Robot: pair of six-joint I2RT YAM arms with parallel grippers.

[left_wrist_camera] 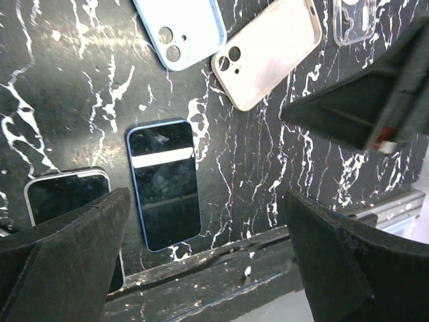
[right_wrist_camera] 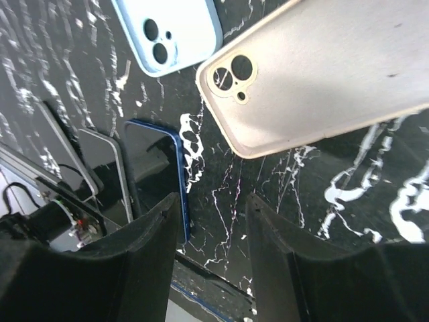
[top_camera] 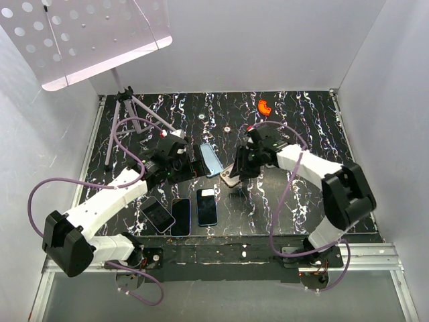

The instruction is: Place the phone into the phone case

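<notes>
Three phones lie face up near the table's front: a blue-edged one (top_camera: 206, 206), a dark one (top_camera: 181, 216) and a silver-edged one (top_camera: 157, 213). A light blue case (top_camera: 211, 159) and a beige case (top_camera: 231, 176) lie open side up behind them. My left gripper (top_camera: 186, 166) is open and empty, hovering left of the blue case. My right gripper (top_camera: 240, 168) is open and empty over the beige case. The left wrist view shows the blue-edged phone (left_wrist_camera: 164, 184), both cases (left_wrist_camera: 181, 27) (left_wrist_camera: 268, 50) and its gripper (left_wrist_camera: 208, 255). The right wrist view shows the beige case (right_wrist_camera: 322, 74) above its gripper (right_wrist_camera: 211, 208).
A clear case (left_wrist_camera: 355, 20) lies right of the beige one. An orange object (top_camera: 264, 106) sits at the back right. A grey stand (top_camera: 124, 117) with a perforated white panel rises at the back left. White walls enclose the black marbled table (top_camera: 301, 134).
</notes>
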